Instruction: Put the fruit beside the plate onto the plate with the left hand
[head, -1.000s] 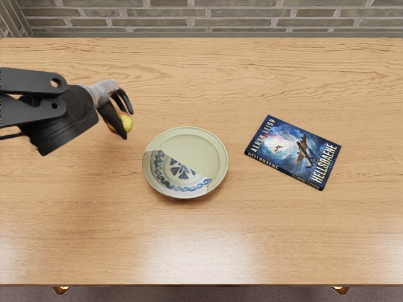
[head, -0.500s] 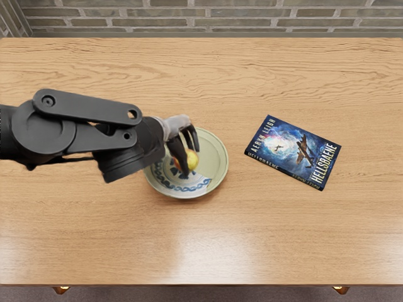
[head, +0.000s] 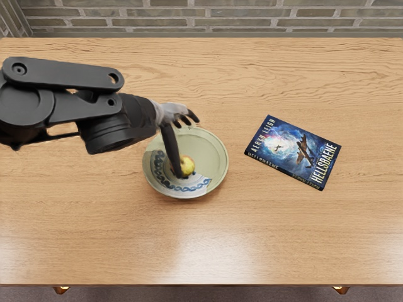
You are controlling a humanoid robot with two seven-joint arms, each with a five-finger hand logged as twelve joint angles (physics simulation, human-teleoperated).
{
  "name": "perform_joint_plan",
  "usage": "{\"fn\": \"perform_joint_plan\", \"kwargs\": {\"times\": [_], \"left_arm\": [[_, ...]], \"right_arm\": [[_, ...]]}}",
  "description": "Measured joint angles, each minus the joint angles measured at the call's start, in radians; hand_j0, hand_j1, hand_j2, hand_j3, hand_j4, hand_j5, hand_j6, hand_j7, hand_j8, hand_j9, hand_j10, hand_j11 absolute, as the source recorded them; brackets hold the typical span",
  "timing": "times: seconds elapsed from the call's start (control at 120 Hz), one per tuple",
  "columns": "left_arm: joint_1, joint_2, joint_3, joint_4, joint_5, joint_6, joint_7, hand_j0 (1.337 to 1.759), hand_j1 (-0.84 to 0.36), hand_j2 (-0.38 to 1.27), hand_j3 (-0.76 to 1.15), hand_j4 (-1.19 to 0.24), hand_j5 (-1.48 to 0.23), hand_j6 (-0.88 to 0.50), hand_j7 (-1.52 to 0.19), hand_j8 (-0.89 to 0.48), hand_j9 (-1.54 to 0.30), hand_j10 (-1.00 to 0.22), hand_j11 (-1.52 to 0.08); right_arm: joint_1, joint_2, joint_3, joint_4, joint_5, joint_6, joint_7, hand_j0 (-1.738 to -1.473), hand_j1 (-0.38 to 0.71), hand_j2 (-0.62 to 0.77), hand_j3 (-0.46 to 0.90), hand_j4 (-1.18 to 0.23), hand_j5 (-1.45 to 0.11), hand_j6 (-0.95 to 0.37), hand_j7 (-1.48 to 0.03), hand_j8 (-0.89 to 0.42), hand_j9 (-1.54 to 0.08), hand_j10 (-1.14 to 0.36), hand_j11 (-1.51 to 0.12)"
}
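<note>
The light on my worktop [head: 283, 239] is bright and even, falling from above. A broad pale sheen lies on the wood near the front edge, around the middle, and washes out the grain there. Shadows are soft and faint, with a thin dark line under the near rim of the plate [head: 217, 154]. My left arm [head: 69, 113] shows as a dark matte mass with little detail. The book [head: 293, 151] cover and wood grain look sharp. The brick wall [head: 252, 16] at the top is dimmer.
</note>
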Motion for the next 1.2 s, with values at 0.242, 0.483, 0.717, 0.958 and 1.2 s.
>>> {"fn": "perform_joint_plan", "kwargs": {"times": [0.242, 0.483, 0.717, 0.958, 1.2], "left_arm": [[0.094, 0.236, -0.220, 0.001, -0.219, -0.432, 0.000, 1.658, 0.30, 0.03, 0.00, -0.05, -0.06, -0.04, -0.06, -0.03, -0.06, -0.04, -0.06], [0.450, 0.403, -0.556, 0.003, -0.252, -0.720, 0.000, 1.658, 0.33, 0.01, 0.00, -0.02, -0.03, -0.02, -0.03, -0.02, -0.03, -0.02, -0.03], [0.654, 0.588, -0.797, 0.076, -0.408, -0.814, 0.000, 1.658, 0.34, 0.00, 0.00, -0.01, -0.02, -0.01, -0.02, -0.01, -0.02, -0.01, -0.02], [0.781, 0.701, -0.833, 0.197, -0.623, -0.825, 0.000, 1.658, 0.34, 0.00, 0.00, -0.01, -0.01, 0.00, -0.01, 0.00, -0.01, -0.01, -0.01], [0.793, 0.807, -0.833, 0.281, -0.716, -0.826, 0.000, 1.658, 0.34, 0.00, 0.00, 0.00, 0.00, 0.00, 0.00, 0.00, -0.01, 0.00, -0.01]], "right_arm": [[0.000, 0.000, 0.000, 0.000, 0.000, 0.000, 0.000, -1.658, -0.33, 0.00, 0.00, -0.01, -0.02, -0.01, -0.02, -0.01, -0.02, -0.01, -0.02], [0.000, 0.000, 0.000, 0.000, 0.000, 0.000, 0.000, -1.658, -0.33, 0.00, 0.00, -0.01, -0.02, -0.01, -0.02, -0.01, -0.02, -0.01, -0.02], [0.000, 0.000, 0.000, 0.000, 0.000, 0.000, 0.000, -1.658, -0.33, 0.00, 0.00, -0.01, -0.02, -0.01, -0.02, -0.01, -0.02, -0.01, -0.02], [0.000, 0.000, 0.000, 0.000, 0.000, 0.000, 0.000, -1.658, -0.33, 0.00, 0.00, -0.01, -0.02, -0.01, -0.02, -0.01, -0.02, -0.01, -0.02], [0.000, 0.000, 0.000, 0.000, 0.000, 0.000, 0.000, -1.658, -0.33, 0.00, 0.00, -0.01, -0.02, -0.01, -0.02, -0.01, -0.02, -0.01, -0.02]]}}
